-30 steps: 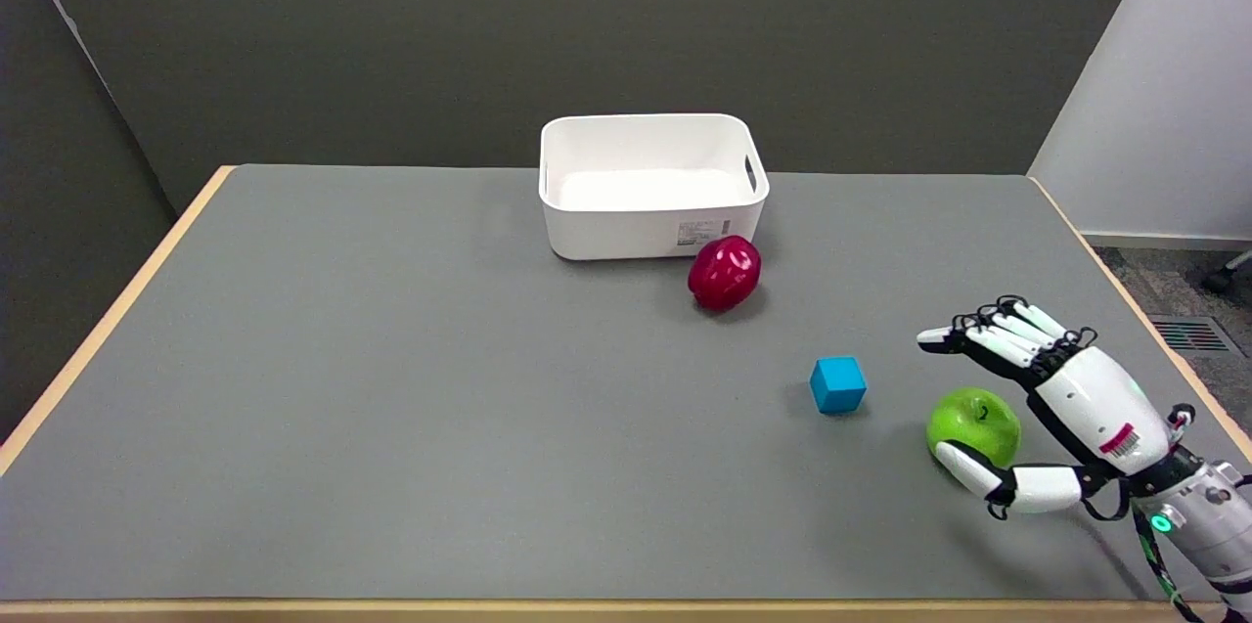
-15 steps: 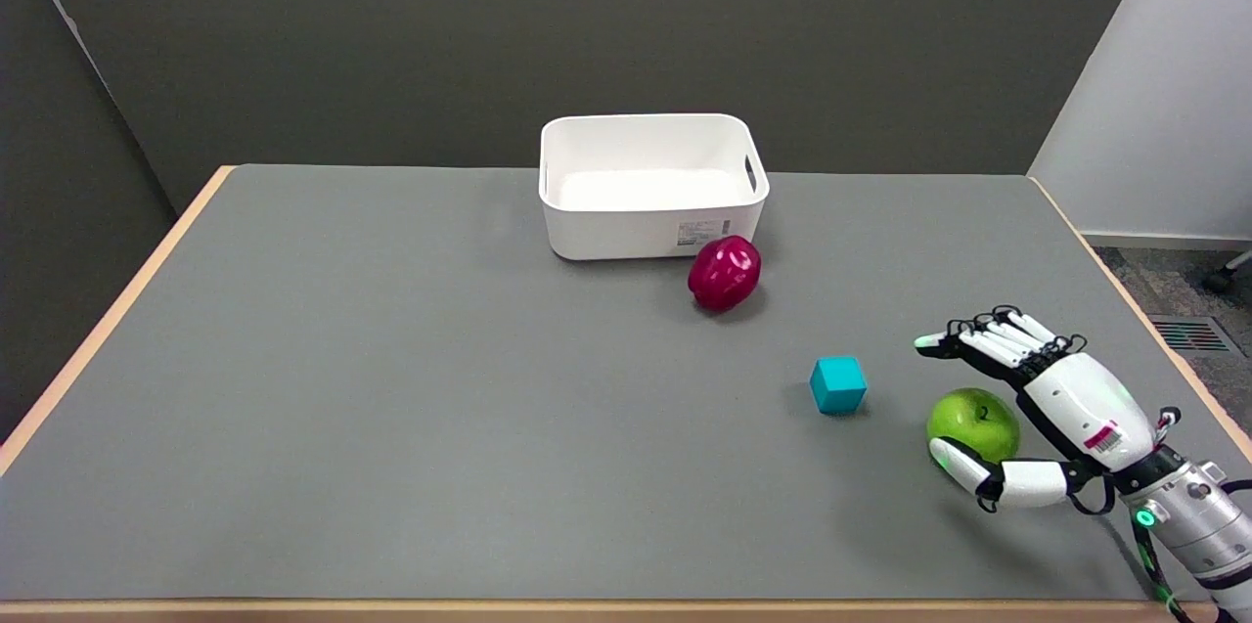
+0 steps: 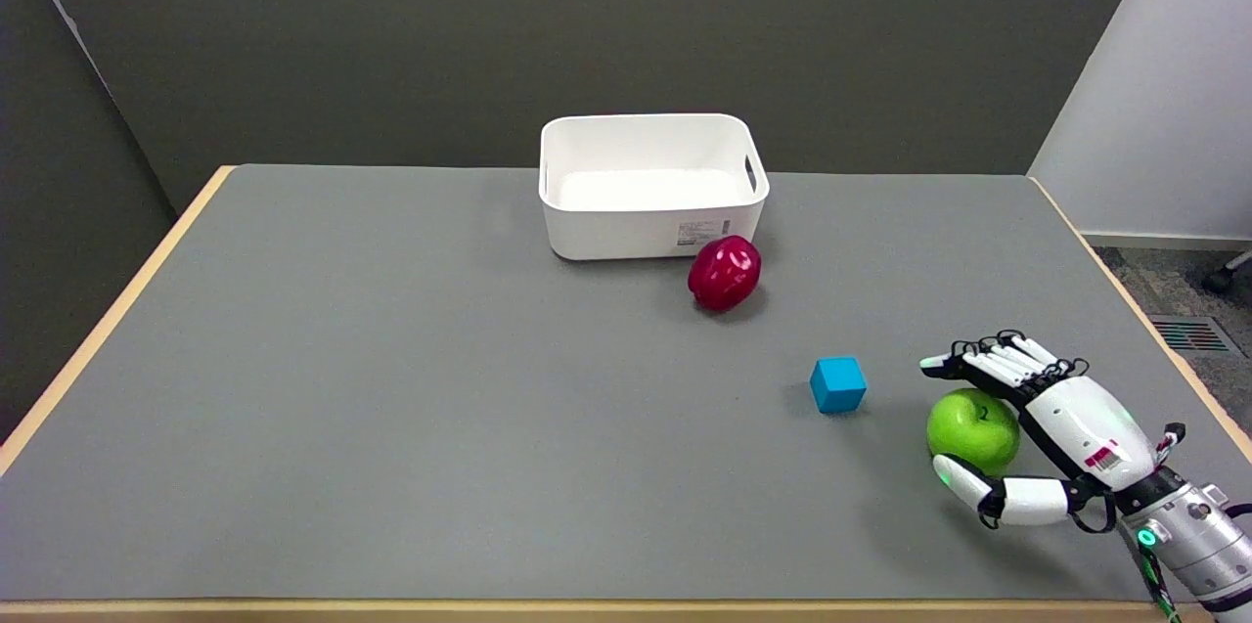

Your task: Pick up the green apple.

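Note:
The green apple [image 3: 972, 431] sits on the grey table at the near right. My right hand [image 3: 1037, 422] reaches in from the lower right and cups around it. The fingers [image 3: 988, 365] arch over the apple's far side and the thumb [image 3: 978, 492] lies along its near side. The hand is spread, and the apple rests on the table between fingers and thumb. I cannot tell whether the fingers touch the apple.
A blue cube [image 3: 838, 383] stands just left of the apple. A red apple [image 3: 724, 272] lies further back, in front of a white bin [image 3: 650, 232]. The table's right edge [image 3: 1154, 330] runs close behind the hand.
The hand has lowered and drawn in toward the apple; its fingers now sit closer over the apple's far side. The apple, cube and red apple have not moved.

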`<action>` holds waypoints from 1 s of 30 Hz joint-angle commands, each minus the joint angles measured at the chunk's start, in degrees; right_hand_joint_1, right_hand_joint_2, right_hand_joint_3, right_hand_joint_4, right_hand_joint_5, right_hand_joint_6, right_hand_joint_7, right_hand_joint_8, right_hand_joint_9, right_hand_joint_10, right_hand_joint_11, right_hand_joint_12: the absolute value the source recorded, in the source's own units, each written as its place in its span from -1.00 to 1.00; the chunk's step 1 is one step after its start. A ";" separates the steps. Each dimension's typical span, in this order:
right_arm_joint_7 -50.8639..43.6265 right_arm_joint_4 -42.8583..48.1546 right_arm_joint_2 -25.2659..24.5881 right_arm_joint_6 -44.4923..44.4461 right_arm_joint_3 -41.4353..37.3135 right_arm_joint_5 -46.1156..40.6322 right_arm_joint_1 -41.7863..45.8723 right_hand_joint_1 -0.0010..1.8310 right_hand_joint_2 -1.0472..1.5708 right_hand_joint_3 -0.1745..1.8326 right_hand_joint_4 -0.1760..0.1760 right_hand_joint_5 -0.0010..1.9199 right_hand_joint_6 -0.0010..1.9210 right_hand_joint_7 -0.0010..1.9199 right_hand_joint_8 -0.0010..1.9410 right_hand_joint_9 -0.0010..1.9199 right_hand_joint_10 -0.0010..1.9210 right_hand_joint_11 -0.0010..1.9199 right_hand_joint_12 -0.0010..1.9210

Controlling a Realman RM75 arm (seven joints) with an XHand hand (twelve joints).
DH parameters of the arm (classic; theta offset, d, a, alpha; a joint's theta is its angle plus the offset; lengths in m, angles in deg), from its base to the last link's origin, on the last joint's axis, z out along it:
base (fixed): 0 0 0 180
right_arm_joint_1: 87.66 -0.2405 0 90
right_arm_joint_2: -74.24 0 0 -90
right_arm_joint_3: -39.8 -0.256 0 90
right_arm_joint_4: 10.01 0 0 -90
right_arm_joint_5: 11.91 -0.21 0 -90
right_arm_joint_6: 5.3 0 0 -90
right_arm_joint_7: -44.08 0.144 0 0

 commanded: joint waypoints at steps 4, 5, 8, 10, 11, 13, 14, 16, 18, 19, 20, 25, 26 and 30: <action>-0.06 -2.47 0.14 0.61 1.65 0.11 -0.46 -0.25 0.28 0.06 0.25 -0.64 -0.33 -0.49 -0.44 -0.63 0.04 -0.81 0.44; -0.06 -2.54 0.22 0.61 1.74 0.11 -0.57 -0.22 0.28 0.07 0.26 -0.63 -0.33 -0.49 -0.44 -0.62 0.04 -0.81 0.44; -0.45 -2.70 0.28 0.68 2.15 0.11 -1.30 -0.03 0.29 0.13 0.33 -0.60 -0.25 -0.49 -0.43 -0.59 0.05 -0.79 0.45; -1.80 -2.77 0.24 0.61 2.45 0.11 -1.73 0.03 0.30 0.13 0.40 -0.58 -0.17 -0.47 -0.42 -0.56 0.07 -0.77 0.47; -2.59 -2.77 0.11 0.63 2.58 0.11 -2.03 0.08 0.32 0.13 0.44 -0.56 -0.10 -0.46 -0.41 -0.53 0.10 -0.74 0.49; -3.48 -2.77 -0.05 0.78 2.93 0.11 -2.47 0.13 0.36 0.12 0.50 -0.53 0.00 -0.41 -0.33 -0.48 0.15 -0.69 0.53; -3.92 -2.77 -0.14 0.87 3.10 0.10 -2.74 0.14 0.39 0.11 0.51 -0.51 0.04 -0.38 -0.28 -0.44 0.18 -0.67 0.56; -4.05 -2.89 -0.28 0.87 3.34 -0.09 -3.17 0.17 0.42 0.12 0.58 -0.47 0.16 -0.31 -0.14 -0.37 0.25 -0.57 0.65; -4.05 -3.09 -0.28 0.46 3.55 -0.36 -3.83 0.18 0.44 0.12 0.59 -0.46 0.20 -0.28 -0.08 -0.34 0.28 -0.53 0.68; -4.05 -3.05 -0.26 0.45 3.53 -0.36 -3.95 0.20 0.52 -0.11 0.35 -0.44 0.36 -0.25 0.06 -0.32 0.29 -0.51 0.69; -4.05 -2.88 -0.19 0.45 3.45 -0.36 -4.18 0.22 0.62 -0.39 0.06 -0.41 0.54 -0.21 0.22 -0.29 0.30 -0.50 0.71; -4.05 -1.68 0.24 -0.79 2.89 -0.55 -5.60 0.26 0.71 -0.64 -0.32 -0.40 0.66 -0.15 0.34 -0.23 0.31 -0.43 0.72; -4.05 -1.28 0.37 -1.18 2.79 -0.62 -6.18 0.26 0.70 -0.62 -0.33 -0.40 0.66 -0.15 0.34 -0.24 0.32 -0.43 0.73; -3.65 0.93 0.77 -1.60 2.53 -0.97 -9.09 0.26 0.71 -0.65 -0.39 -0.41 0.65 -0.14 0.35 -0.21 0.34 -0.40 0.74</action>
